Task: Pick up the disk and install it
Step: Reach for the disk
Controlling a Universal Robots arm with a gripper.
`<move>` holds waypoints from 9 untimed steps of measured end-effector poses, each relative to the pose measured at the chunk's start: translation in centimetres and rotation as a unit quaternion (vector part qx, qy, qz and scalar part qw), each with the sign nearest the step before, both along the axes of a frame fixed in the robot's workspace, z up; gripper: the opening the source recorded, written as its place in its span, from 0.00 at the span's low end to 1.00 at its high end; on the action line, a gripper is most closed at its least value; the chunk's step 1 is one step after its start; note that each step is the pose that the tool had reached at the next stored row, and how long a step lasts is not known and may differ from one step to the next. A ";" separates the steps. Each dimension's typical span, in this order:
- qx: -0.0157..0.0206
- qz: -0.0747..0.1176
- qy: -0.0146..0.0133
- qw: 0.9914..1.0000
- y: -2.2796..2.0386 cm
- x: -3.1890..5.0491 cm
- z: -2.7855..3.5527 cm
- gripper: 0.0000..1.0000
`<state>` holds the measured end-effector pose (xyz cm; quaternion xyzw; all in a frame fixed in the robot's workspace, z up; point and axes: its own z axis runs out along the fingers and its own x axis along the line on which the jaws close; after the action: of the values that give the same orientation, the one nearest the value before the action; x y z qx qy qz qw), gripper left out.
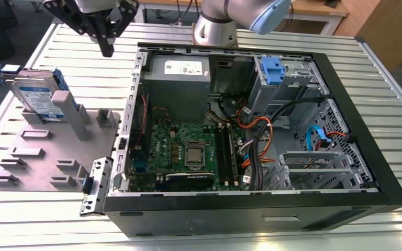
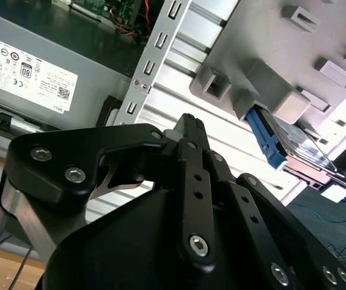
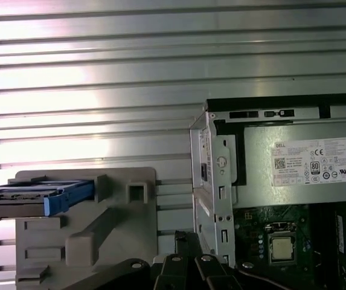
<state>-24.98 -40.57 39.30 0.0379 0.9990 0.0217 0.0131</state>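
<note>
**Empty gripper hovers between disk and open computer case; pick-up not begun**

The disk (image 1: 36, 96) stands on edge in a slot of a grey holder (image 1: 40, 157). The holder lies on the slatted metal table (image 1: 397, 104) at the exterior view's left. The disk's blue side rail and label face outward. In both wrist views the disk (image 2: 299, 148) sits untouched in the holder, with nothing around it.

The gripper (image 1: 107, 49) hangs from the arm at the far left of the exterior view, fingers pointing straight down. It is above the strip of table between the holder and the far left corner of the case (image 1: 257, 212). It is apart from the disk, farther back and toward the case. Its fingers are pressed together with nothing between them, which the second wrist view confirms (image 2: 188, 124).

The case lies open on its side at the exterior view's right. Its power supply (image 1: 176, 78) is at the far left inside, and the gripper is just outside that corner.

The step in hand looks like the approach to the disk. Grasping calls for spreading the fingers wide enough to take the disk's thin body. They must also line up over its upper edge, clear of the holder's posts. Nothing is installed yet.
</note>
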 end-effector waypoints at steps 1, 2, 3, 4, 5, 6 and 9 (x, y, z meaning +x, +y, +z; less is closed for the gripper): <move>0.000 0.000 0.000 1.000 -0.01 -0.18 -0.01 0.11; 0.000 0.000 0.000 1.000 -0.02 -0.35 -0.01 0.11; 0.000 0.000 0.000 1.000 -0.03 -0.51 -0.01 0.11; 0.000 0.000 0.000 1.000 -0.04 -0.67 -0.01 0.11; 0.000 0.000 0.000 1.000 -0.05 -0.79 -0.01 0.11; 0.000 0.000 0.000 1.000 -0.07 -0.91 -0.01 0.11; 0.000 0.000 0.000 1.000 -0.15 -2.03 -0.01 0.11</move>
<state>-27.01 -40.72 39.29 0.0379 0.9990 0.0217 0.0130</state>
